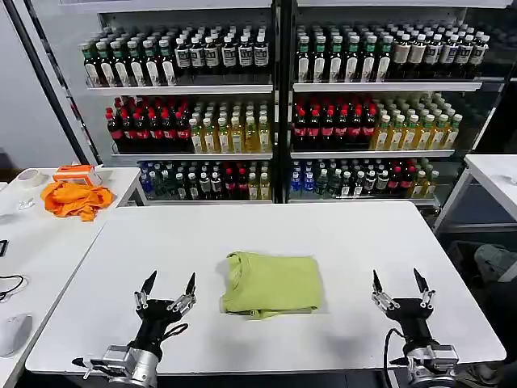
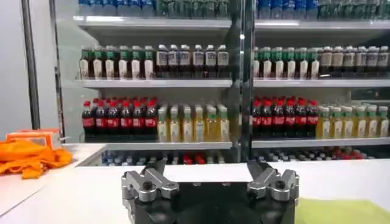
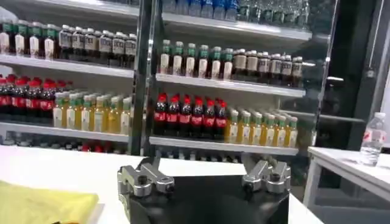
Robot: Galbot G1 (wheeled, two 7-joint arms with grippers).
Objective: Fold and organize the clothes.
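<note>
The clothes, one lime T-shirt (image 1: 271, 284), lie folded into a compact rectangle on the middle of the white table (image 1: 258, 230). A corner of the shirt (image 2: 341, 211) shows in the left wrist view, and its other edge (image 3: 42, 206) in the right wrist view. My left gripper (image 1: 170, 284) is raised near the table's front edge, left of the shirt, open and empty. On the shirt's other side my right gripper (image 1: 398, 280) stands the same way, fingers spread, holding nothing. Neither touches the shirt.
A bright orange cloth (image 1: 75, 198) and an orange box lie on a side table (image 1: 32, 234) at the left. Drink shelves (image 1: 275, 89) fill the back. Another white table (image 1: 493, 174) stands at the right, with a water bottle (image 3: 372, 139) on it.
</note>
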